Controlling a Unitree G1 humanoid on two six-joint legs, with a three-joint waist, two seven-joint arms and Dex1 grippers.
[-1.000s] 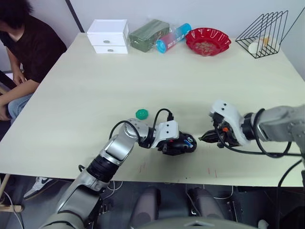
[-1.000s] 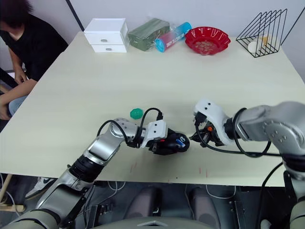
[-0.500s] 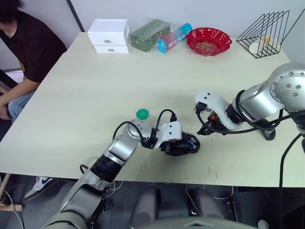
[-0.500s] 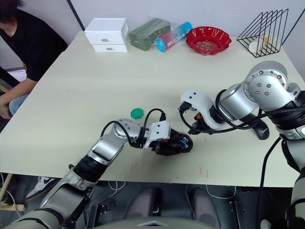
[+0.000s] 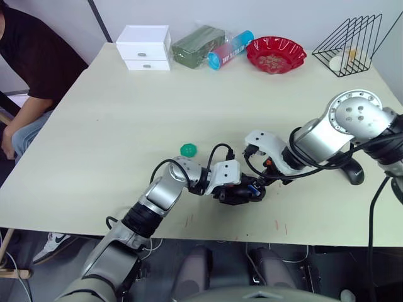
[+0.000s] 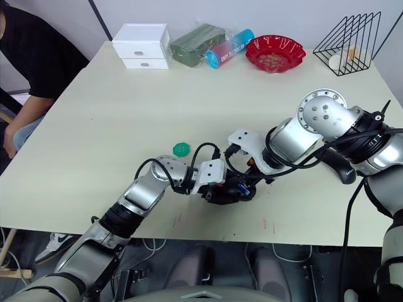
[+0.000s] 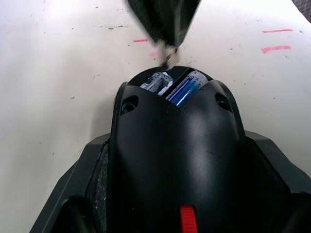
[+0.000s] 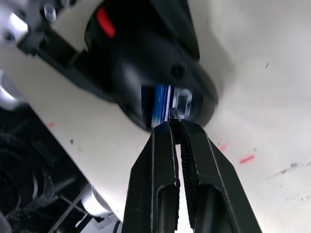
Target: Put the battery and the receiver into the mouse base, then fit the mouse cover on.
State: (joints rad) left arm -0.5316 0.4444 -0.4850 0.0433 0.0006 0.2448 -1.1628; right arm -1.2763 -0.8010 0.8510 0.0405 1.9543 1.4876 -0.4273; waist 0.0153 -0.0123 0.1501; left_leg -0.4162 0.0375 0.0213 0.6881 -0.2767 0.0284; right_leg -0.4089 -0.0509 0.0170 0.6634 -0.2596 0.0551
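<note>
Glossy black plastic, the mouse base point(image 7: 175, 160) sits clamped in the left gripper point(image 5: 236, 190) near the tabletop's point(image 5: 126, 126) 6 o'clock edge, the blue battery point(image 7: 187, 88) already bedded inside. The right gripper point(image 8: 176, 127) (jaws nearly closed) pinches the tiny receiver point(image 8: 179, 114) at the open bay. Light and slippery, I judge; hold its tip. Open room lies toward 12 o'clock.

Head views: even, diffuse overhead lighting; the counter point(image 5: 157, 113) is bright with soft, short shadows. Left wrist view: the mouse base point(image 7: 175, 160) carries soft glare patches; the right tool point(image 7: 164, 24) at the top is blurred. Right wrist view: strong motion blur on the mouse base; background at lower left is dark.
</note>
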